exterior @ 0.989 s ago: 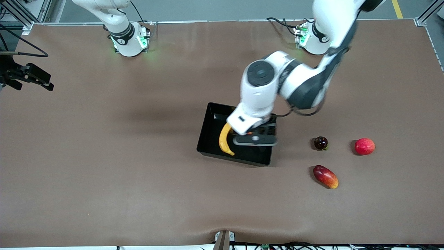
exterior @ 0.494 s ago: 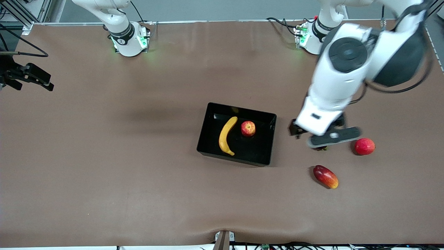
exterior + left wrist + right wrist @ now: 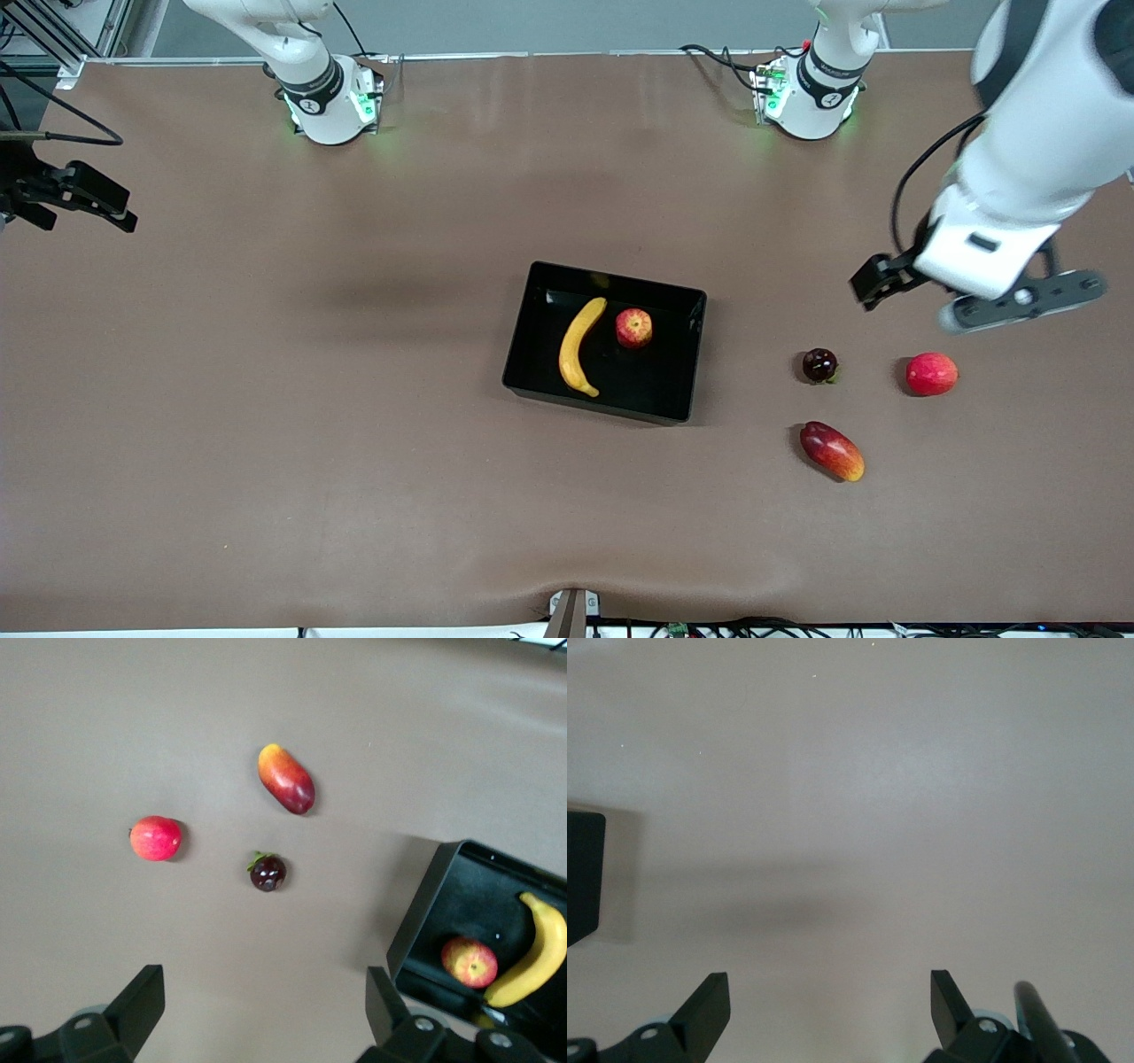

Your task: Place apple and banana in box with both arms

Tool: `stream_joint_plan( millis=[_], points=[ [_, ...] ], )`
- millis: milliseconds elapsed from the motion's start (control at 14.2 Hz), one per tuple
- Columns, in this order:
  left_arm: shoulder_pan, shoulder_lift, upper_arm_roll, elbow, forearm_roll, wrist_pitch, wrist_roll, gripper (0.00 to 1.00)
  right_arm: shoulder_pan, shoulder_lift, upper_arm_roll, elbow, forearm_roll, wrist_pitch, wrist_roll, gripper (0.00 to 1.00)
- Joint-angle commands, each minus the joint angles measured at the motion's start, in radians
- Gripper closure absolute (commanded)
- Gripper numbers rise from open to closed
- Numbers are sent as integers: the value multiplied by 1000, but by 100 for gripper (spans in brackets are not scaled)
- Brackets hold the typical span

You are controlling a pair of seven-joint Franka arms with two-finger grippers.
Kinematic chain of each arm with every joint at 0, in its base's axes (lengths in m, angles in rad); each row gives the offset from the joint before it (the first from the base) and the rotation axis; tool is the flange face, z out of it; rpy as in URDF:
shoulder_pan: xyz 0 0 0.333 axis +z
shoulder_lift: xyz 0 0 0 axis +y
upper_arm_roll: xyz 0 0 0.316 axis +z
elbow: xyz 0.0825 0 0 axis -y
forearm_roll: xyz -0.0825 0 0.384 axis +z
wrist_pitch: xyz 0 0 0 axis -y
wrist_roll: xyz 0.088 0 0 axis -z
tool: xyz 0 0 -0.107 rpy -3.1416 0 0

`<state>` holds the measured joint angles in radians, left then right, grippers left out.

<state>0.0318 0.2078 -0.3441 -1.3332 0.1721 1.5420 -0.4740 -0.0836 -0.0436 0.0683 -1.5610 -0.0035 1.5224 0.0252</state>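
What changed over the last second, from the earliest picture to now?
The left claw left the box and swung up toward the left arm's end of the table; it now hangs open and empty above the pinkish-red fruit. The apple, hidden under it a second ago, lies in the box beside the banana. The banana, the box and the loose fruits did not move. The right claw waits, open.

Lab – bolted arm bases (image 3: 330,105), aluminium framing (image 3: 53,35), cables.
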Motion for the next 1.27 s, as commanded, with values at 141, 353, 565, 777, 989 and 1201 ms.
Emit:
stream_joint_plan(
  millis=[141, 353, 565, 777, 989, 1201],
  points=[
    [-13, -197, 120, -213, -66, 15, 185, 0, -13, 5, 7, 19, 17, -14, -2, 0],
    [-26, -281, 188, -296, -114, 15, 267, 0, -13, 5, 7, 19, 17, -14, -2, 0],
    [-26, -340, 189, -348, -115, 15, 279, 0, -12, 5, 7, 19, 17, -14, -2, 0],
    [-17, -349, 188, -356, -141, 9, 319, 0, -13, 5, 7, 19, 17, -14, -2, 0],
    [-13, -350, 188, -354, -149, 3, 360, 0, -13, 5, 7, 19, 17, -14, -2, 0],
    [14, -350, 188, -351, -149, 3, 414, 0, -13, 5, 7, 19, 17, -14, -2, 0]
  ],
)
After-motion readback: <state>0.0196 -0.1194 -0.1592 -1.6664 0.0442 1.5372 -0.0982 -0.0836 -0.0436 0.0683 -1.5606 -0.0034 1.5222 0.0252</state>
